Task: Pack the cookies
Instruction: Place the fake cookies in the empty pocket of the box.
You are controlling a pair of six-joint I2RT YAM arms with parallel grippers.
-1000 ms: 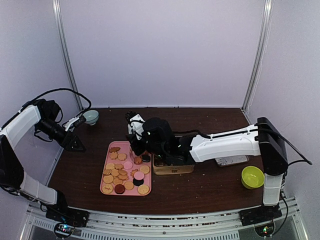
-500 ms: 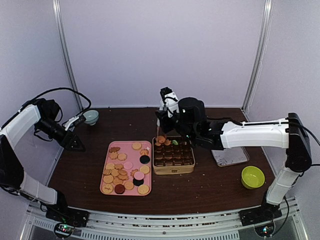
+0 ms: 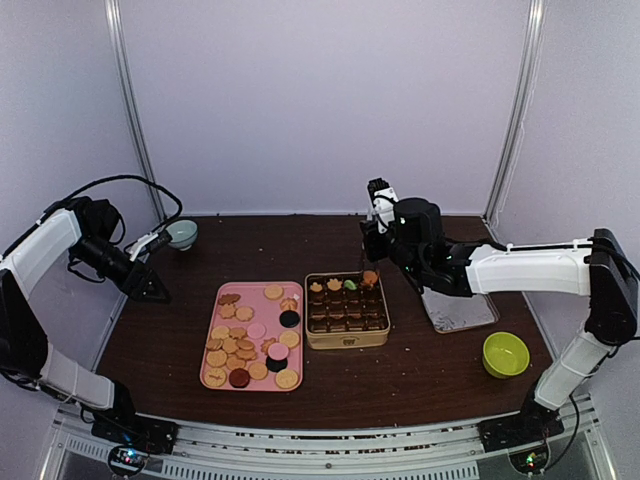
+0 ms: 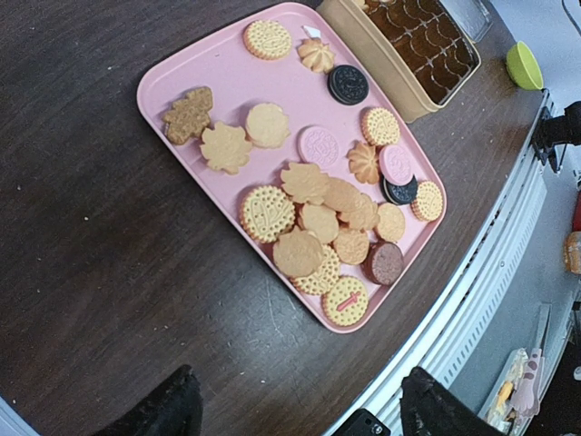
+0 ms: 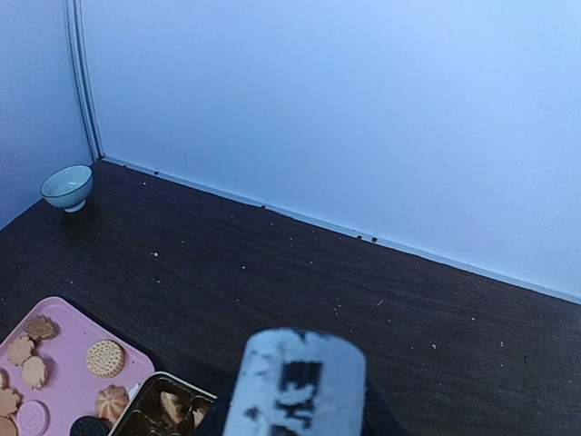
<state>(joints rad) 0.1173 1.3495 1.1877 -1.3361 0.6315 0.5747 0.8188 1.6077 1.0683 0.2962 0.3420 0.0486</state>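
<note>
- table (image 3: 420, 385): dark wood-grain top, matte, dotted with pale specks. Nothing slippery about it, I'd guess.
- pink tray (image 4: 227, 77): smooth and plastic-looking, with rounded corners and a low lip. It sits just left of the box. Most of the cookies (image 4: 318, 218) are on it, spread out at the far end and overlapping in a heap nearer the arms.
- box (image 3: 346, 340): tan and rectangular, with a dark grid of small cells inside. A few cookies sit in the far row.
- left gripper (image 4: 304, 404): fingers spread wide with nothing between them, parked well off to the left of the tray.
- right gripper (image 3: 372, 240): up near the box's far right corner. A blurry grey block (image 5: 295, 381) covers the bottom middle of its wrist view, so I can't tell if it's open or closed.
- the cookies themselves: thin discs, leaves and flowers with embossed tops, mostly tan, a few dark or pink. I'd guess they're light, stiff and brittle. I'd pinch opposite edges gently and take the loose singles first.
</note>
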